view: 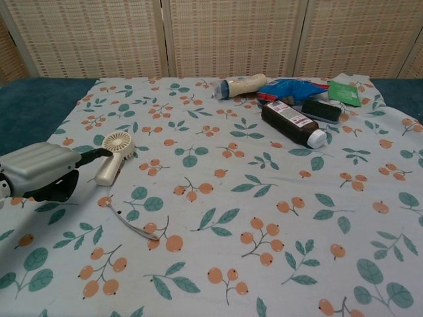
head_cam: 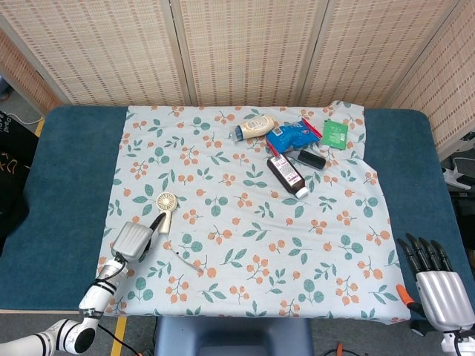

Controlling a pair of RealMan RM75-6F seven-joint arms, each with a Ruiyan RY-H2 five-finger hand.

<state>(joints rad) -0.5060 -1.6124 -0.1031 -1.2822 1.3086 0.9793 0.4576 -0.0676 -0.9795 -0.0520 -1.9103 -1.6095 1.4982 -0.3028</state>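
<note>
The left hand (view: 43,173) rests on the cloth right beside the cream fan (view: 114,155), fingers (view: 92,155) extended toward its handle, holding nothing; the right hand (head_cam: 439,288) rests open, well apart.

Bright, even overhead light, soft faint shadows, sharp focus, no glare

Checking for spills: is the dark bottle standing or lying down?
Lying down: the dark bottle rests on its side on the cloth, white cap toward the front.
</note>
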